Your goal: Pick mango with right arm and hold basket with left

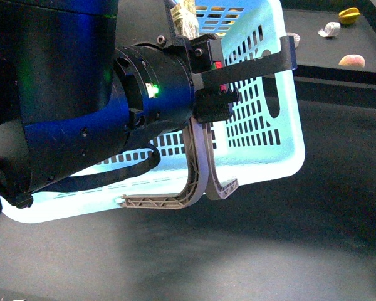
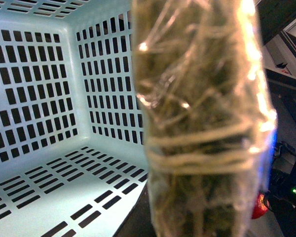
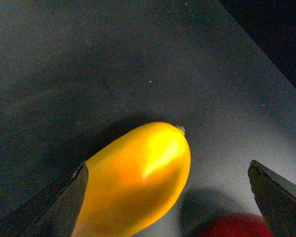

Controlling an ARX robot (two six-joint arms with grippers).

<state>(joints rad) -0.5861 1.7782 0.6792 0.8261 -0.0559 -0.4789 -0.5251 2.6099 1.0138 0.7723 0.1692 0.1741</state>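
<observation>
1. Plainly, the smooth yellow oval mango (image 3: 138, 182) lies on the dark bench (image 3: 113, 59), between the two dark fingers (image 3: 59, 207) of the right gripper (image 3: 167, 168), which stand wide apart and hold nothing.
2. Its long axis runs slantwise to the line between those fingers. The fruit sits close against one finger, perhaps touching it, and well apart from the other (so the grasp looks off-centre).
3. A round red thing (image 3: 237, 226) lies just beside the mango, on the side of the farther finger.
4. I judge the coming move needs a small sideways shift before the fingers close.
5. The left gripper (image 1: 197, 188) hangs at the light-blue slotted plastic basket (image 1: 263, 125), and a plastic-wrapped bundle (image 2: 202, 123) fills the left wrist view. Whether its curved grey fingers clamp anything I cannot tell.
</observation>
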